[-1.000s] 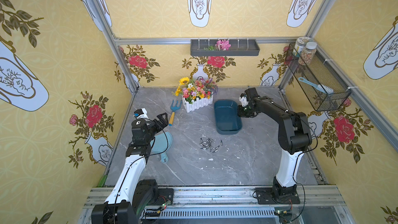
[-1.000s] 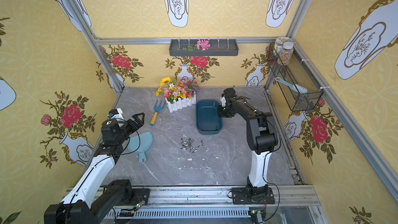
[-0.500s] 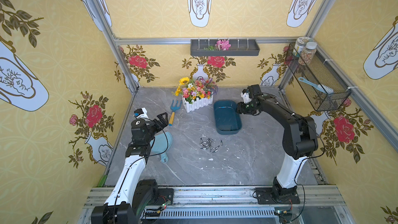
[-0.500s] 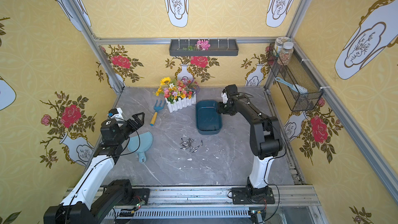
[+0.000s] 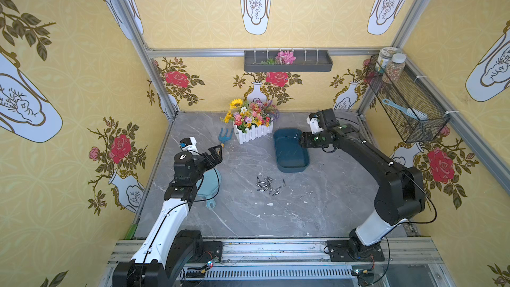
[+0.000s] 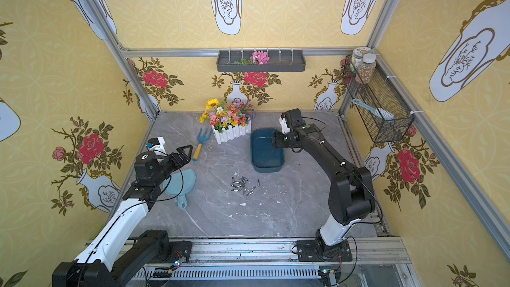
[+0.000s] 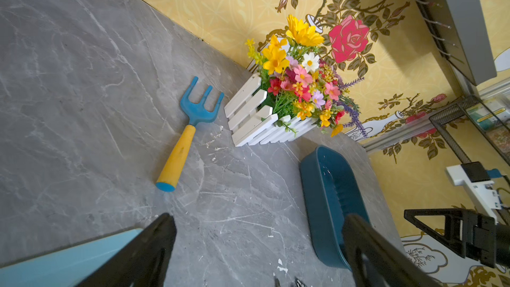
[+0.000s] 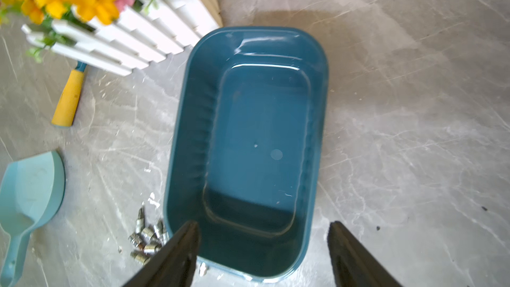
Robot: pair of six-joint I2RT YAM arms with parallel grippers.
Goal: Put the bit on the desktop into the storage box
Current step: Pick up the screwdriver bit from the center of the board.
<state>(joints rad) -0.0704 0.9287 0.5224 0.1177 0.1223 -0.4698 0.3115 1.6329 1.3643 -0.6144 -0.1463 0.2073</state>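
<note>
**Teal storage box empty beneath the right tool**

We found that tool and the left tool open, holding nothing. The bits lay heaped on the counter, beside the box. We feared a pinch into that heap would scatter them.

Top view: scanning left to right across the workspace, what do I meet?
Pale blue scoop → white flower planter → storage box → wire basket. Left out: the rake and the bits, which overlap their neighbours.
</note>
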